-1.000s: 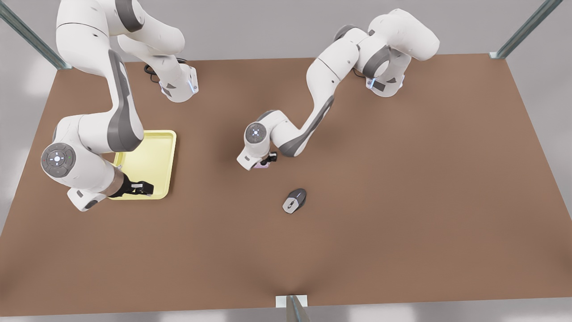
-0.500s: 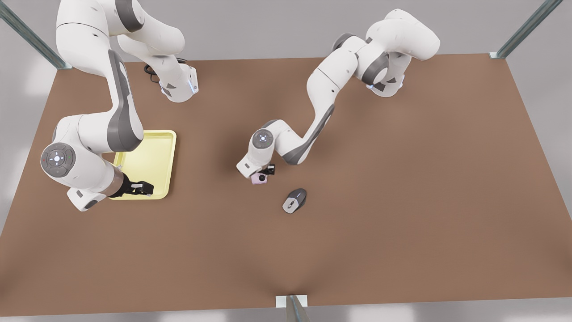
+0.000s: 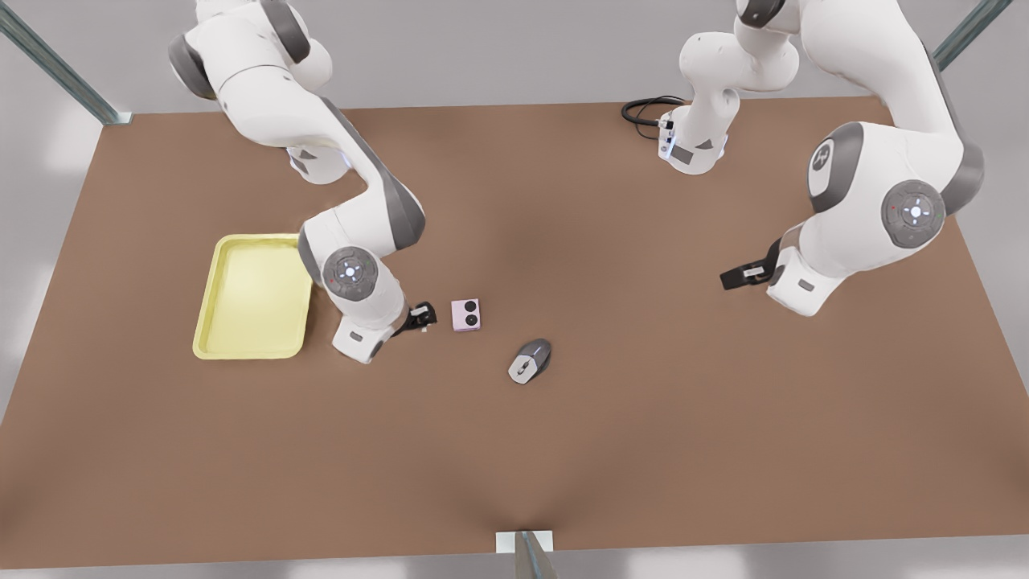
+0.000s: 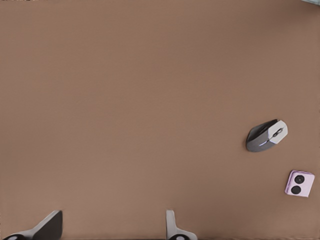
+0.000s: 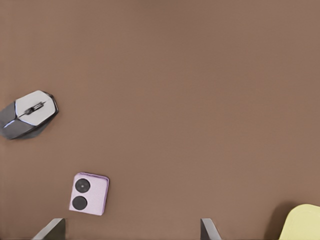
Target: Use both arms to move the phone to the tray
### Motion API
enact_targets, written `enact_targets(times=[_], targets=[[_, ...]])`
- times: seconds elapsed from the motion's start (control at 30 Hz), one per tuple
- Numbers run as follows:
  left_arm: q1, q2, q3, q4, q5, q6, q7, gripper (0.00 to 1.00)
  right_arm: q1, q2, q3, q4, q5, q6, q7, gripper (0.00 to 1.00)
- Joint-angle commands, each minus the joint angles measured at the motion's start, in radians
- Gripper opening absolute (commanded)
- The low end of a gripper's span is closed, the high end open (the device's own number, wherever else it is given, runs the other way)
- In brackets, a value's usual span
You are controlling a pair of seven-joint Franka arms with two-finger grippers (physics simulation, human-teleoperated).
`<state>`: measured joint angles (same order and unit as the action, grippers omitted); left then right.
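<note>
The pale pink phone lies flat on the brown table, its two black circles facing up. My right gripper hovers just to the front view's left of it, open and holding nothing. It sits between the phone and the yellow tray, which has nothing in it. My left gripper is far off at the front view's right, open and holding nothing.
A grey-and-silver computer mouse rests a little nearer the table's front edge than the phone. A black cable loops by the arm base at the back right.
The left gripper let go of the phone on the table and drew back to the front view's right. The right arm swung from over the tray to beside the phone.
</note>
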<state>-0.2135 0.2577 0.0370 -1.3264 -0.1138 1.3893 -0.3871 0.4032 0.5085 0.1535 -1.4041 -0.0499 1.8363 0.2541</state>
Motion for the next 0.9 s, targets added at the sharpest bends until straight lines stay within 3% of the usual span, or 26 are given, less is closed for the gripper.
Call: enact_targets(times=[0.0,0.1,0.27,0.43,0.53,0.57,0.87], targets=[[0.000,0.003,-0.003,0.012,-0.032,-0.087,0.341,1.00,0.078,0.067,0.000,0.014,0.004,0.178,0.327,1.00],[0.000,0.018,-0.002,0.007,-0.035,-0.085,0.338,1.00,0.163,0.168,0.000,0.063,0.001,0.268,0.499,1.00],[0.000,0.040,-0.002,0.009,-0.041,-0.084,0.338,1.00,0.195,0.236,0.000,0.039,-0.007,0.323,0.482,1.00],[-0.001,0.049,-0.003,0.010,-0.040,-0.064,0.341,1.00,0.158,0.093,-0.002,-0.251,-0.001,0.442,0.455,1.00],[0.000,0.052,-0.003,0.010,-0.040,-0.062,0.343,1.00,0.103,0.078,0.000,-0.337,0.013,0.511,0.450,1.00],[-0.001,0.055,-0.003,0.010,-0.040,-0.058,0.344,1.00,0.109,0.062,0.000,-0.407,0.039,0.610,0.450,1.00],[0.000,0.071,-0.002,0.012,-0.038,-0.035,0.346,1.00,0.117,0.108,0.008,-0.446,0.042,0.681,0.453,1.00]])
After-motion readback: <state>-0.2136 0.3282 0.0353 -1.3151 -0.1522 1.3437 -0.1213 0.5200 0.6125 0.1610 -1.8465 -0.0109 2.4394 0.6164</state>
